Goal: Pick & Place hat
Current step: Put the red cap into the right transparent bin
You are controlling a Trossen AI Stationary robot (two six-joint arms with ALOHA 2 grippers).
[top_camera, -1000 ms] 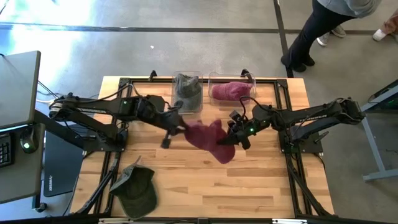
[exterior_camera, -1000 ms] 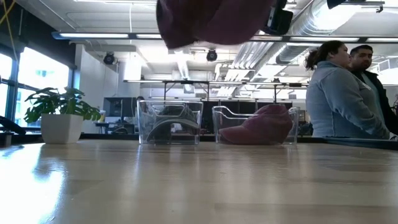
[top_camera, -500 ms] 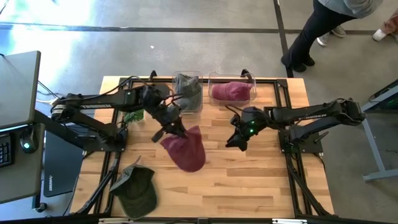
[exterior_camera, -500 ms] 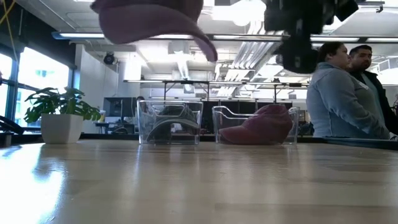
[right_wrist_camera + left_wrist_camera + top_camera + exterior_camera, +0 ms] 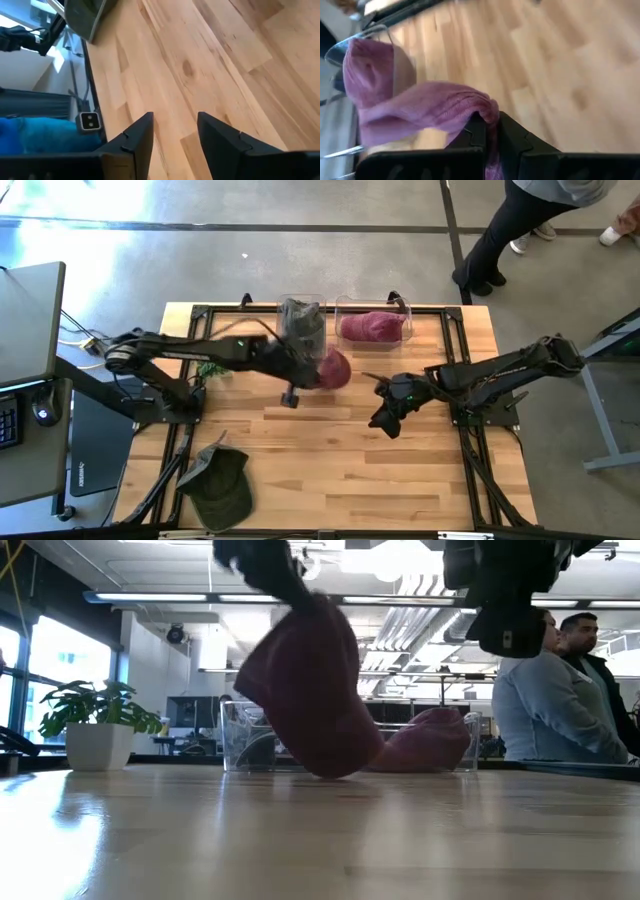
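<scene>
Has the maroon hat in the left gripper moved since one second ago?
Yes. The maroon hat, held by the left gripper, moved toward the two clear bins at the table's far edge.

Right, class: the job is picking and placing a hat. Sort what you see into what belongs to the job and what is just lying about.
Job:
- maroon hat, pinched in the shut left claw
- two clear bins, each holding a hat
- right claw, open, empty
- green cap near the table's front edge

Lying about:
- potted plant
</scene>
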